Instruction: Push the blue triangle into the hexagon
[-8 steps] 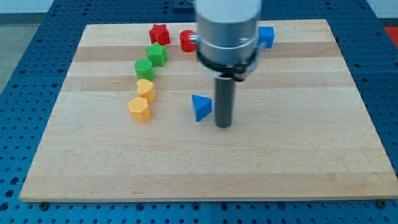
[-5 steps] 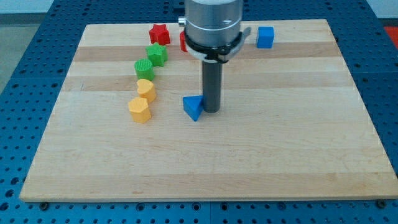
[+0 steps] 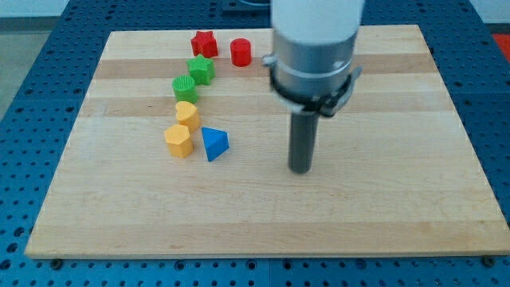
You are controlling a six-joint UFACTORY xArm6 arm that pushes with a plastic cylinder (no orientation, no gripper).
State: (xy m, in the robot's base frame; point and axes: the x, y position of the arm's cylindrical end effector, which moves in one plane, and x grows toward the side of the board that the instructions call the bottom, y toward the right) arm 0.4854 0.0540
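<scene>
The blue triangle (image 3: 214,143) sits left of the board's centre, just beside the orange hexagon (image 3: 179,140) but seemingly not touching, so a short nudge remains, while my tip (image 3: 300,169), clawless, stands a little apart, just right of the centre.

There is one blue triangle (image 3: 213,143). There are two red blocks: a star (image 3: 204,43) and a round one (image 3: 241,52). There are two green blocks (image 3: 201,70) (image 3: 184,87). There are two yellow blocks (image 3: 186,114) (image 3: 179,139). With the blue cube hidden behind my arm, that makes eight blocks.
</scene>
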